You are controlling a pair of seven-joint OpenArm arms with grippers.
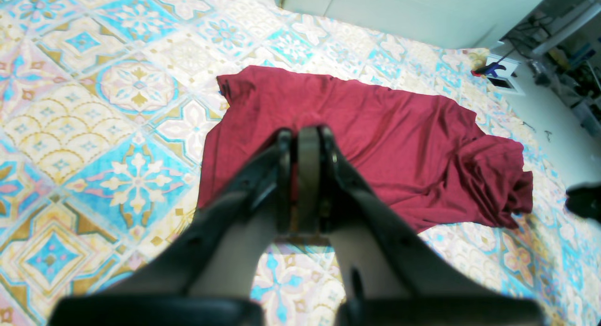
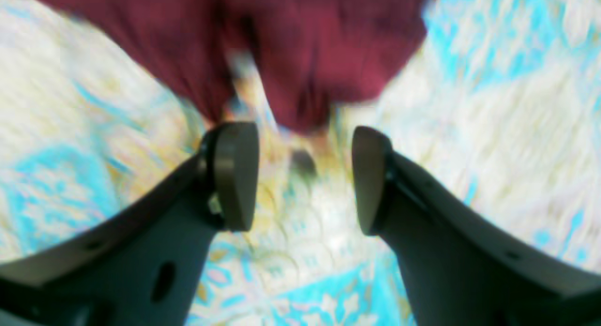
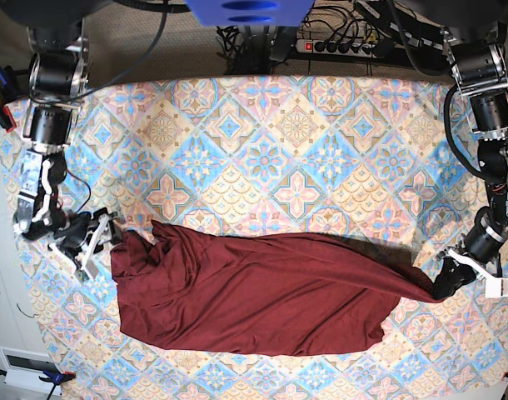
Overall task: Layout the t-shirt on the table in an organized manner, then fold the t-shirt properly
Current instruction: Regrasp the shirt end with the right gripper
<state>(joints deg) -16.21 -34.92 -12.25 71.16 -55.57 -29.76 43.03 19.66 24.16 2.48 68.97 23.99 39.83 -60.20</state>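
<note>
Our left end effector (image 3: 441, 287) pinches the t-shirt (image 3: 262, 292), which stretches limp across the bench (image 3: 296, 133) to our spread right end effector (image 3: 100, 242); thin jersey, best gripped at hems.

Occlusion and blur notes, 3 views.
Right wrist view is motion-blurred: you get the t-shirt (image 2: 300, 49) only as a maroon smear cut by the top edge, and the table (image 2: 493, 128) pattern is blurred but still readable there. In the left wrist view the left gripper (image 1: 307, 138) hides the near cloth behind its closed fingers, so you cannot tell what it pinches there; a dark shape (image 1: 584, 201) is cut by the right edge. In the base view both arms run off the top.
</note>
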